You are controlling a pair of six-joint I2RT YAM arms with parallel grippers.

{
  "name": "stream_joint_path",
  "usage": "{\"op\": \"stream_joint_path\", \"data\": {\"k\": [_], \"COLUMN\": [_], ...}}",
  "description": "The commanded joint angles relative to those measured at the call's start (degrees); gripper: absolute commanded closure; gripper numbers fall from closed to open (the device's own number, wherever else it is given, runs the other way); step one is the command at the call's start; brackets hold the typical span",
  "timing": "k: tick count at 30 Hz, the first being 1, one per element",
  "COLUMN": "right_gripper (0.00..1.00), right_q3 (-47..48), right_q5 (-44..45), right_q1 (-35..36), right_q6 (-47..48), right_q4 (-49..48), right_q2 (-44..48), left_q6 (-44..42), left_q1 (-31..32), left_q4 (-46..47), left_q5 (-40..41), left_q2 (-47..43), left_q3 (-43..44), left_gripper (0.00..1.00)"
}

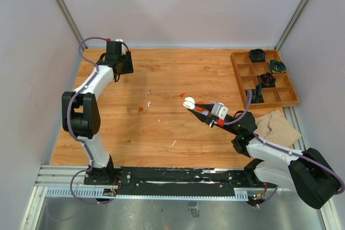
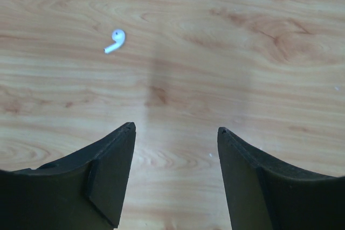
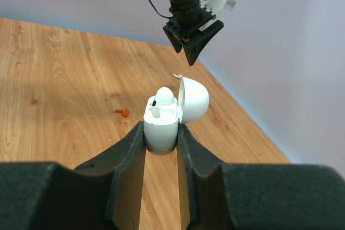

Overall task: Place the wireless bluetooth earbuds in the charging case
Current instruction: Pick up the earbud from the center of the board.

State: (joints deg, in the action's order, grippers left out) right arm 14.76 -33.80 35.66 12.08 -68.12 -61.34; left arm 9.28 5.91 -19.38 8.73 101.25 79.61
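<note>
My right gripper [image 3: 161, 136] [image 1: 200, 108] is shut on a white charging case [image 3: 160, 125] [image 1: 188, 102] and holds it above the table, lid open. One white earbud [image 3: 165, 96] sits in the case; the other slot looks empty. My left gripper [image 2: 177, 129] [image 1: 123, 68] is open and empty at the far left. It hangs above a loose white earbud [image 2: 115, 41], which lies ahead and left of its fingertips. An orange-red earbud [image 3: 122, 112] lies on the table beyond the case. More tiny bits lie mid-table: pale purple [image 1: 149, 91], white [image 1: 149, 103], orange-red [image 1: 141, 109].
A wooden compartment tray [image 1: 243, 77] with dark coiled items stands at the far right. A beige cloth [image 1: 277, 125] lies in front of it beside my right arm. White walls close in the table on three sides.
</note>
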Motion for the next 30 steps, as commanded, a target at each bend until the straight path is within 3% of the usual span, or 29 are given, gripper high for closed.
{"op": "stream_joint_path", "data": {"k": [1,6,15,30], "right_gripper": [0.99,0.99,0.99,0.98], "right_q3": [-0.7,-0.4,0.2,1.4], "right_q5": [0.3,-0.2,-1.3,-2.6], "right_q1": [1.8,1.7,1.7,1.7], "right_q6": [0.8,1.2,1.4,1.9], "right_q4": [-0.6,-0.2,0.5,2.6], "right_q2": [0.8,0.2,-1.2,-2.7], "left_q6": [-4.4,-6.0,-7.1,-8.1], "left_q1": [-2.2,-5.5,-8.7,-10.7], "left_q4": [-3.2,-6.3,-9.1,-9.9], "left_q5": [-0.1,-1.2,-3.3,-4.8], "left_q2": [7.1,15.1,26.9,34.7], "left_q3": [7.9,16.1,27.0,33.7], "left_gripper": [0.34,0.42,0.43,0.5]}}
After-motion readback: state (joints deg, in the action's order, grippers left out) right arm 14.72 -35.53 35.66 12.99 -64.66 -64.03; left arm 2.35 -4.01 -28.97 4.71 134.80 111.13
